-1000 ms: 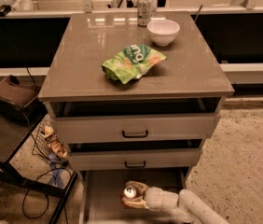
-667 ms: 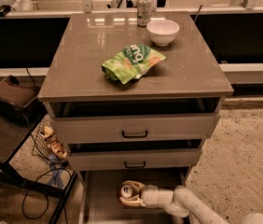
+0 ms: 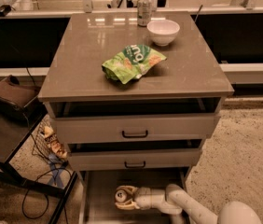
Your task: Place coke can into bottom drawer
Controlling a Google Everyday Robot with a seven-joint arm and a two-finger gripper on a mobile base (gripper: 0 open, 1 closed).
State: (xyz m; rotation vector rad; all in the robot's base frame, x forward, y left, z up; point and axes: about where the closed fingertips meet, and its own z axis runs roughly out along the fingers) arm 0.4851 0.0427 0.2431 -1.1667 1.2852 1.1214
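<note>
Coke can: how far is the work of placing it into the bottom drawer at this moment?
Done: the bottom drawer stands open and the coke can is down inside it. In hand: the gripper, low in the drawer, grips the can, silver top toward the camera. Left: release it and pull the arm out. Whether it touches the floor is unclear.

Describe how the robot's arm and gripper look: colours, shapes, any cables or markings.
The arm is smooth, off-white, round tubing, with a bulbous rounded joint at the lower right. The gripper, down in the bottom drawer at the coke can, has two curved, cream-tan fingers on a pale cylindrical wrist. No cables or markings show on it.
</note>
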